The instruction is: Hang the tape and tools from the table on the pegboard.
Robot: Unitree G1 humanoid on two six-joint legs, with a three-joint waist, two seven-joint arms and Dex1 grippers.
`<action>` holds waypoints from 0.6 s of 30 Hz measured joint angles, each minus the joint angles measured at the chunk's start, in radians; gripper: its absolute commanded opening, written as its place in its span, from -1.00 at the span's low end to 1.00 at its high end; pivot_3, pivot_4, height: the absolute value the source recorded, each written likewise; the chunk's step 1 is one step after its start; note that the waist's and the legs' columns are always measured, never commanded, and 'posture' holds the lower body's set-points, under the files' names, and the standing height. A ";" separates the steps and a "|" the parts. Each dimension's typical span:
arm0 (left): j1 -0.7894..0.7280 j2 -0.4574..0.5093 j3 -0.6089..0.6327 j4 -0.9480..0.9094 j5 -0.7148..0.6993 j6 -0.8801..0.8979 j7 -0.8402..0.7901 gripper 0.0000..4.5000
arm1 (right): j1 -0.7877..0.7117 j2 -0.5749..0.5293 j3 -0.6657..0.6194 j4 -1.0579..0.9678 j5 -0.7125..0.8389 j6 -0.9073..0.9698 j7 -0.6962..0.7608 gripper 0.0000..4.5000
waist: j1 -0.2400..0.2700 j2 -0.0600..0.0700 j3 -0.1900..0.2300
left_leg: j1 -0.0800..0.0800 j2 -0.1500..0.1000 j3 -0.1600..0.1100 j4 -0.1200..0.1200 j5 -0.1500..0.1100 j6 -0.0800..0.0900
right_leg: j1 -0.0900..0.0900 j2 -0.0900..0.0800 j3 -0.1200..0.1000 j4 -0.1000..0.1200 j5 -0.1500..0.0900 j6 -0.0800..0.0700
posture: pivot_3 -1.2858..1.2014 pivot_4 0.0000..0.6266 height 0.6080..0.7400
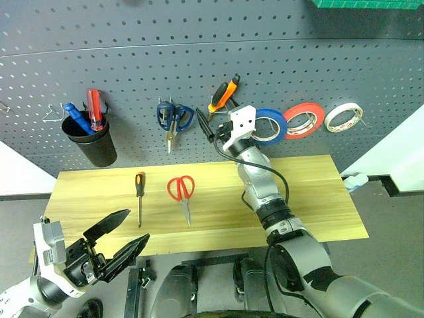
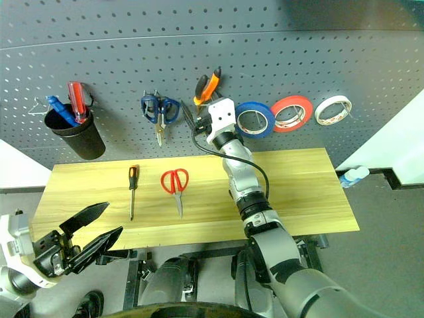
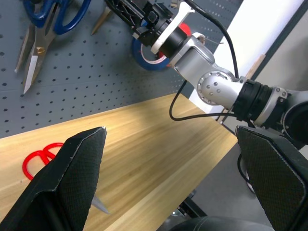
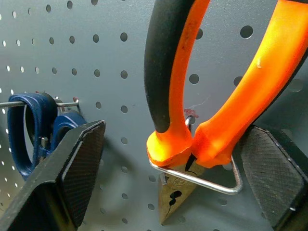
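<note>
I have the right gripper (image 1: 211, 126) raised against the pegboard (image 1: 132, 59), its fingers spread apart on either side of the pliers (image 4: 211, 96). The pliers sit nose-down in a wire loop hook (image 4: 202, 180), handles up. The hook carries the weight at the joint, so the tool hangs without my grip. One finger pad (image 4: 272, 173) stands just beside the orange handle; I cannot tell whether it touches.

The blue tape (image 1: 270, 126) hangs on the pegboard immediately to the right of this gripper, next to the red-orange roll (image 1: 304, 120) and the white roll (image 1: 343, 116). I judge both tape and pliers as hung.

Two task tools lie flat on the table (image 1: 318, 199): the red-handled scissors (image 1: 181, 192) near the middle, blades toward me, and the slim screwdriver (image 1: 139, 195) to their left, handle toward the board. They lie apart from each other, so each can be picked singly.

I keep the left gripper (image 1: 116, 242) high above the near table edge, fingers wide apart and empty. It is the nearer one to the screwdriver.

Blue-handled scissors (image 1: 172, 119) and a black cup (image 1: 93, 142) of thick screwdrivers hang further left.
</note>
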 measured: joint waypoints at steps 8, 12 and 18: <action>-0.031 -0.003 -0.022 0.010 0.017 0.000 -0.001 1.00 | 0.009 0.008 0.001 -0.023 0.006 0.001 0.006 0.98 | -0.001 -0.001 0.000 | -0.003 0.000 0.000 0.000 0.001 -0.001 | 0.001 0.001 -0.001 0.000 0.000 0.000 | 0.12 -0.43 0.94; -0.055 -0.003 -0.030 0.028 0.018 0.000 0.000 1.00 | 0.026 0.008 0.001 -0.055 0.008 0.013 0.005 0.98 | 0.001 0.000 0.000 | -0.004 0.000 0.000 0.000 0.002 -0.001 | 0.000 0.001 -0.001 0.000 0.000 0.000 | 0.11 -0.46 0.94; -0.092 -0.003 -0.040 0.047 0.027 0.000 0.001 1.00 | 0.040 0.004 0.000 -0.173 0.015 0.024 -0.004 0.98 | -0.002 -0.001 -0.001 | -0.013 0.000 0.000 0.000 0.002 -0.001 | -0.008 0.001 -0.001 -0.001 0.002 0.003 | 0.10 -0.49 0.94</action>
